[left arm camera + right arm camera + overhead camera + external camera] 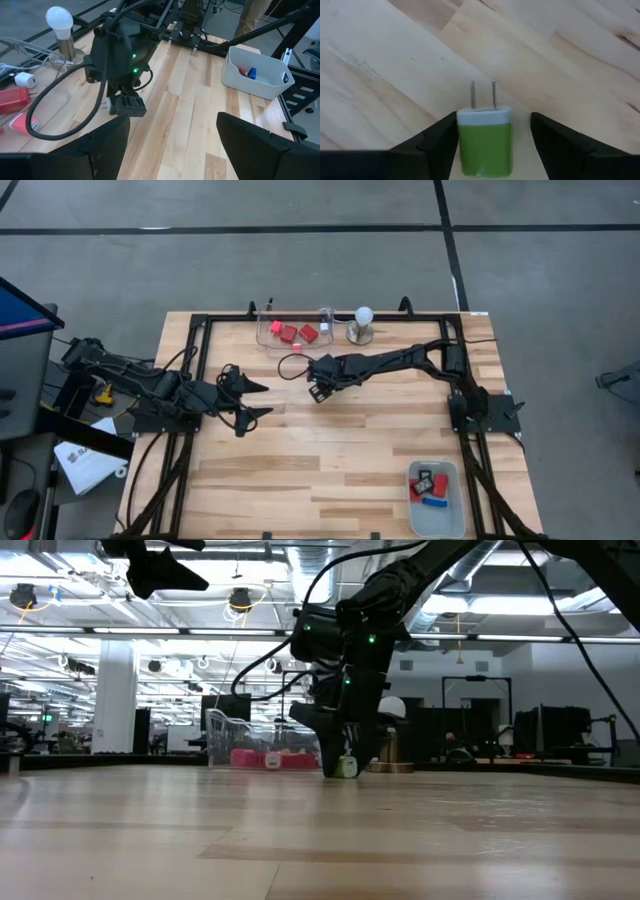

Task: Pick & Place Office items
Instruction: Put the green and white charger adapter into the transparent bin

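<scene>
A green plug adapter with a white end and two metal prongs (pixel 485 142) lies flat on the wood, also seen in the low view as a green adapter (pixel 346 768). My right gripper (pixel 495 125) is down at the table over it, open, pointing down, one finger on either side (pixel 318 391). My left gripper (pixel 258 400) hangs open above the table's left half, away from every piece. Red blocks (pixel 290 333) sit in a clear tray at the far edge. Red, blue and black-and-white pieces (pixel 430 485) lie in a white bin. My right gripper comes at the green adapter from above. One finger (pixel 442 135) stands right against the adapter's long side (pixel 461 137); I cannot tell whether it touches. The other finger (pixel 555 137) stands clear of the opposite side. The adapter rests flat on the table.
A white bulb on a round metal base (pixel 362 325) stands at the far edge beside the clear tray (pixel 268 340). A pink piece (pixel 297 348) lies near the tray. The white bin (pixel 455 515) sits at the near right corner. A black frame (pixel 200 320) rims the table.
</scene>
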Motion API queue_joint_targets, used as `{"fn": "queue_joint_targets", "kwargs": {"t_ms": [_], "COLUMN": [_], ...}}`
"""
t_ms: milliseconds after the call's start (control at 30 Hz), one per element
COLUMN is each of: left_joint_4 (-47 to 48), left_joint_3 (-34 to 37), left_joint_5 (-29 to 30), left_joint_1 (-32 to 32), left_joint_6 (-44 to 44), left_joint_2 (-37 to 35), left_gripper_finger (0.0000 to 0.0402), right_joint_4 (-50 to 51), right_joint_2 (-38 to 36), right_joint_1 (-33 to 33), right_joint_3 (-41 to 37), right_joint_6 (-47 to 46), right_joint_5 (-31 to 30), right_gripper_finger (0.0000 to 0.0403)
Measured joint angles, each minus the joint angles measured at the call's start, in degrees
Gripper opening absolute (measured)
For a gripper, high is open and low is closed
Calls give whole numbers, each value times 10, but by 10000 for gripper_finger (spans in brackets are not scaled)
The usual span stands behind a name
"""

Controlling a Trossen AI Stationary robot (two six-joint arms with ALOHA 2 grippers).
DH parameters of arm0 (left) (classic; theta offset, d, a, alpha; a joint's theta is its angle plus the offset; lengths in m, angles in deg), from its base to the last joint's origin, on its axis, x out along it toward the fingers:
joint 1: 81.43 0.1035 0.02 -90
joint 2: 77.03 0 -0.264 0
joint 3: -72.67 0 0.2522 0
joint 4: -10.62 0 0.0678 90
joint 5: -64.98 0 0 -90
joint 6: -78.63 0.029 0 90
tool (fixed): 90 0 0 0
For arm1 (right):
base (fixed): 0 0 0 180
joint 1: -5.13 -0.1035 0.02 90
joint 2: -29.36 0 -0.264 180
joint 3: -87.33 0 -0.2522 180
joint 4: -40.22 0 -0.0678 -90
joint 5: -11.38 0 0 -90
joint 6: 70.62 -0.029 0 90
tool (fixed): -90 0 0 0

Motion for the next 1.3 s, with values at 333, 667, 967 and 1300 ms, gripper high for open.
{"fn": "queue_joint_targets", "kwargs": {"t_ms": [333, 667, 967, 1300], "left_joint_4": [0, 1, 22, 28], "left_joint_3": [0, 0, 0, 0], "left_joint_5": [0, 0, -1, 0], "left_joint_1": [0, 0, 0, 0], "left_joint_6": [0, 0, 0, -8], "left_joint_2": [0, 0, -1, -11], "left_gripper_finger": [296, 296, 296, 296], "right_joint_4": [-9, 20, 27, -74], "right_joint_2": [1, -18, -202, -262], "right_joint_1": [-9, -39, -71, 83], "right_joint_3": [0, -4, -2, 0], "right_joint_6": [31, 56, 98, 110], "right_joint_5": [-1, 7, -29, 77], "right_gripper_finger": [123, 122, 122, 122]}}
